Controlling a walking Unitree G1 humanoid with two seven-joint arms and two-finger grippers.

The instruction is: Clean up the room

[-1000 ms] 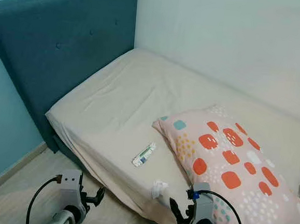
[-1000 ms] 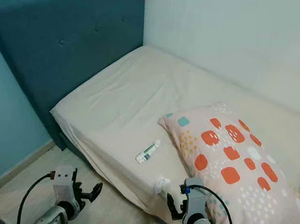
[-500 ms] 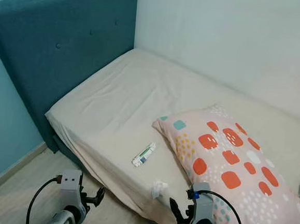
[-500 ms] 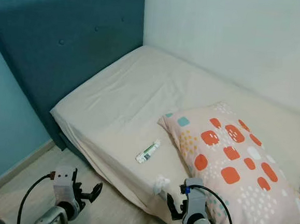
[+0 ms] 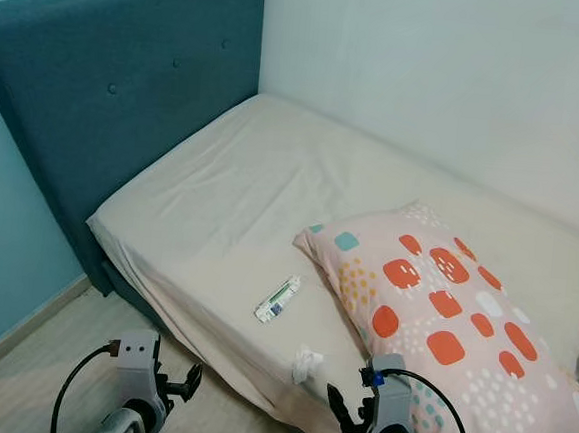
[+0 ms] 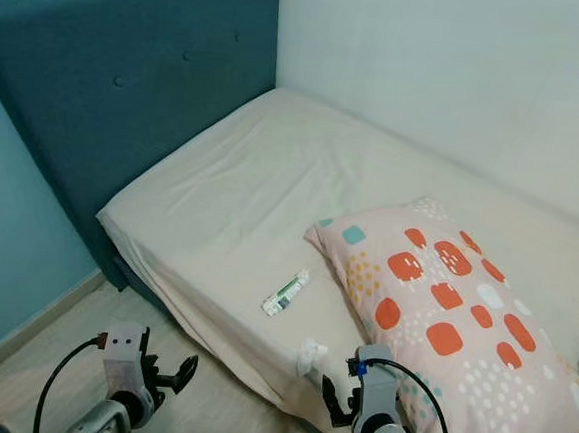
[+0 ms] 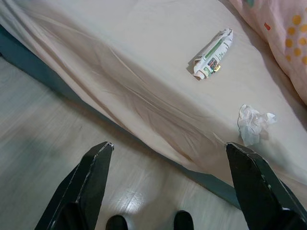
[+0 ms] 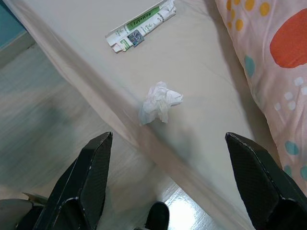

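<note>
Blue walls and a dark blue headboard (image 5: 119, 93) stood around a bed (image 5: 220, 201) with a plain cream sheet. From the head camera, a spotty pillow (image 5: 442, 319) lay on the bed. A small white and green tube (image 5: 277, 299) lay beside it. A crumpled tissue (image 5: 307, 362) sat near the bed's edge. They looked like the mess to clean up.

From the left wrist, the left end effector (image 7: 172, 191) hung over the floor with its fingers wide apart, holding nothing.

From the right wrist, the right end effector (image 8: 168, 182) was open too, pointing at the tissue, likely to pick it up first. Green writing on the tube was too small to read.
</note>
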